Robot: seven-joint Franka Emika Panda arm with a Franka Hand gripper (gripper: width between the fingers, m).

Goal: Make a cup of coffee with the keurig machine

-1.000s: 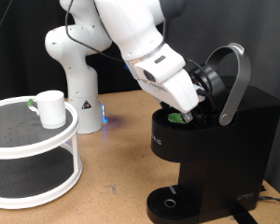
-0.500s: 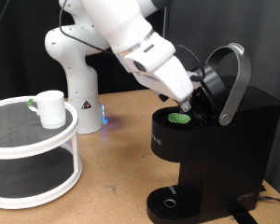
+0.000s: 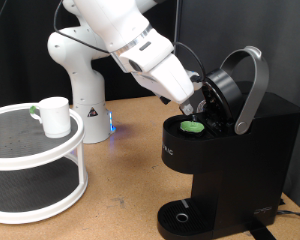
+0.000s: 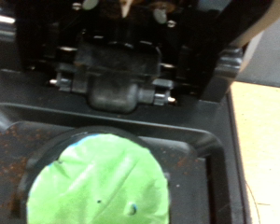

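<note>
The black keurig machine (image 3: 245, 150) stands at the exterior view's right with its silver-grey lid handle (image 3: 253, 80) raised and the pod chamber open. A green-topped pod (image 3: 193, 126) sits in the chamber; it fills the wrist view (image 4: 98, 182), below the black underside of the lid (image 4: 117, 70). My gripper (image 3: 199, 106) hangs just above and to the left of the pod, holding nothing, its fingers apart. The white cup (image 3: 55, 115) stands on the top tier of a round rack at the exterior view's left, far from the gripper.
The white two-tier round rack (image 3: 75, 150) takes up the lower left. The arm's white base (image 3: 85, 95) stands behind it on the wooden table. The machine's round drip tray (image 3: 183, 217) is bare at its base.
My gripper has drawn back up and to the left from the pod chamber. The green pod stays in the chamber and now shows in full.
</note>
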